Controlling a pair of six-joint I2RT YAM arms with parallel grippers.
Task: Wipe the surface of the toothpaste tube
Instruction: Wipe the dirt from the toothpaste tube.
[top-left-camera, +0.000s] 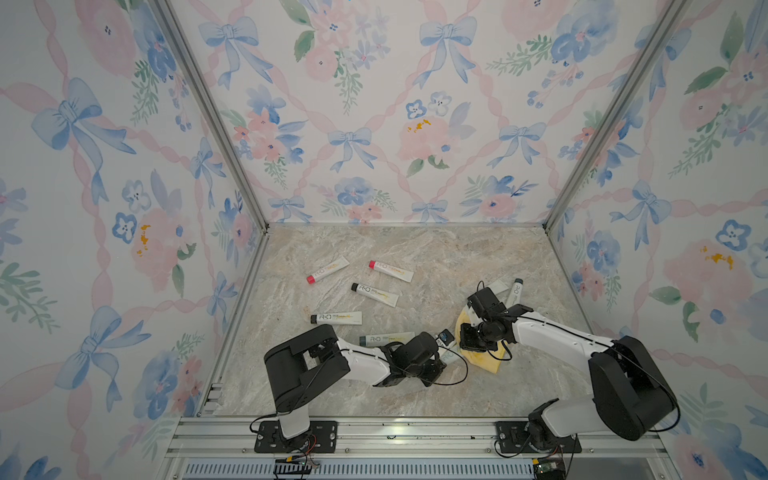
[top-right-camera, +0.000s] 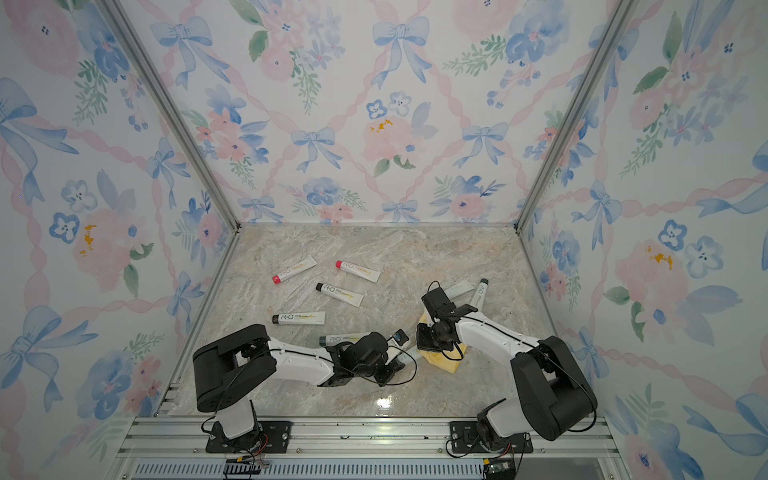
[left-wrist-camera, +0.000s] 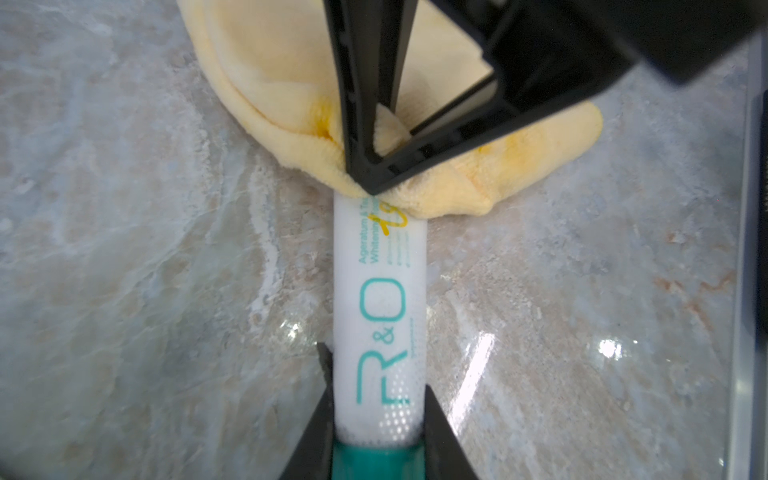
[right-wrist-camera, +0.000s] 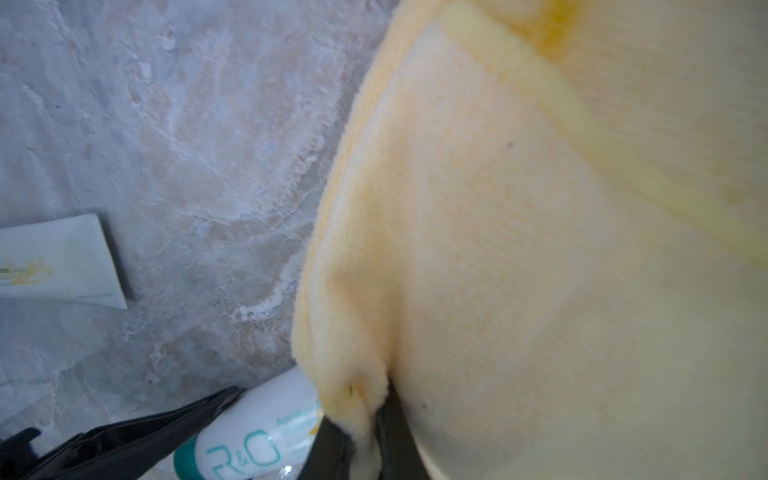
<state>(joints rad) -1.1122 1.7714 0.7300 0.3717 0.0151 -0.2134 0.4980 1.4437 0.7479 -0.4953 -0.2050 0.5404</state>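
Note:
A white toothpaste tube (left-wrist-camera: 380, 316) with a teal cap and teal "R&O" lettering lies along the marble tabletop. My left gripper (left-wrist-camera: 378, 386) is shut on it just above the cap. A yellow cloth (left-wrist-camera: 282, 83) covers the tube's far end, and yellow lettering shows on the tube at the cloth's edge. My right gripper (left-wrist-camera: 372, 170) is shut on a fold of the cloth and presses it down on the tube. The right wrist view shows the cloth (right-wrist-camera: 519, 249) bunched between the right gripper's (right-wrist-camera: 370, 436) jaws, beside the tube (right-wrist-camera: 266, 419). In a top view both grippers meet at the cloth (top-left-camera: 484, 359).
Several other tubes lie on the tabletop (top-left-camera: 415, 395): two pink-capped (top-left-camera: 327, 270) (top-left-camera: 390, 271), two black-capped (top-left-camera: 375, 294) (top-left-camera: 336, 318), one beside the left arm (top-left-camera: 386, 338), two behind the right arm (top-left-camera: 514, 291) (top-left-camera: 496, 286). Floral walls enclose three sides.

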